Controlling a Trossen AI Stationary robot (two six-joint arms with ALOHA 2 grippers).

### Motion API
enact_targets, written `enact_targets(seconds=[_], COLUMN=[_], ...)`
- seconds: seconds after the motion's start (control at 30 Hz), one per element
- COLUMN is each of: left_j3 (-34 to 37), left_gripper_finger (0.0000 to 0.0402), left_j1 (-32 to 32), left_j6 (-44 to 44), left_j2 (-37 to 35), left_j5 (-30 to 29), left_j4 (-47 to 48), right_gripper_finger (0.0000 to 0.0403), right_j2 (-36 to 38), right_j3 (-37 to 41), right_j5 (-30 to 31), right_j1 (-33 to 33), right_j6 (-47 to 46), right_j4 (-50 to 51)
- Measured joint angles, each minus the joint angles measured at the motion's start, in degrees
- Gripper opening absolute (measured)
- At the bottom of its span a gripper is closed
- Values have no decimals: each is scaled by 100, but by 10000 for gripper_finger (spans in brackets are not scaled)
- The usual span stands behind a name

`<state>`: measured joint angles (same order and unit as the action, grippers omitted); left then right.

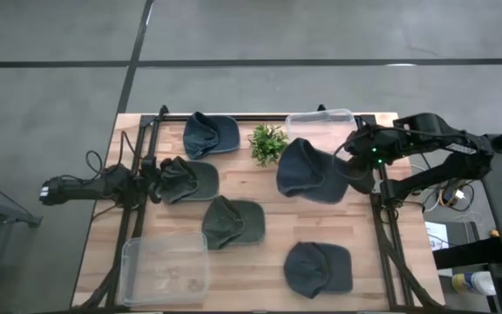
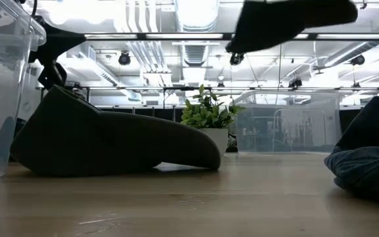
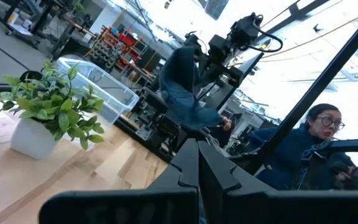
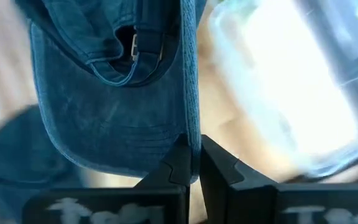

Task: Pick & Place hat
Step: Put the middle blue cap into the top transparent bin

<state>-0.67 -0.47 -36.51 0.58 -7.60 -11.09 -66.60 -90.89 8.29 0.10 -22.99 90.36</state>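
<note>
— Where's your hat (image 1: pixel 308 172)?
— Lifted off the tabletop (image 1: pixel 260 262), near the clear bin (image 1: pixel 321 122); right pincer (image 1: pixel 349 161) clenched on its brim.
— Left pincer (image 1: pixel 155 181)?
— Fingers together, at left edge.

Landmark: the potted plant (image 1: pixel 267 142) near the worktop's (image 1: pixel 260 191) far edge. Beside it, toward the right arm, stands a clear bin (image 1: pixel 321 123); the right pincer (image 1: pixel 349 165) carries a blue hat (image 1: pixel 308 170) in the air just off that bin's near corner, closing that side. On the plant's other side lies a cap (image 1: pixel 209 134), touching nothing. Bare wood opens directly in front of the plant, ending at the green hat (image 1: pixel 232 221).
</note>
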Motion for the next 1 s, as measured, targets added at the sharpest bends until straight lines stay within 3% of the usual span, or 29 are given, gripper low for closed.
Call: enact_targets(seconds=[0.23,0.37,0.73,0.9,1.0], left_j3=[0,0,0,0,0], left_gripper_finger=[0,0,0,0,0], left_j1=[0,0,0,0,0], left_j6=[0,20,8,0,2], left_j2=[0,9,9,9,9], left_j5=[-2,-143,-295,-295,-299], left_j4=[-4,-4,-4,-4,-4], right_gripper_finger=[12,12,12,12,12], right_j2=[-352,-545,-743,-865,-1023], right_j3=[-572,-816,-809,-788,-713], right_j5=[1980,2598,2587,1529,1454], right_j1=[-106,-550,-2286,-2909,-3135], right_j6=[1689,2874,4992,5174,5208], right_j4=[-36,-36,-113,-294,-320])
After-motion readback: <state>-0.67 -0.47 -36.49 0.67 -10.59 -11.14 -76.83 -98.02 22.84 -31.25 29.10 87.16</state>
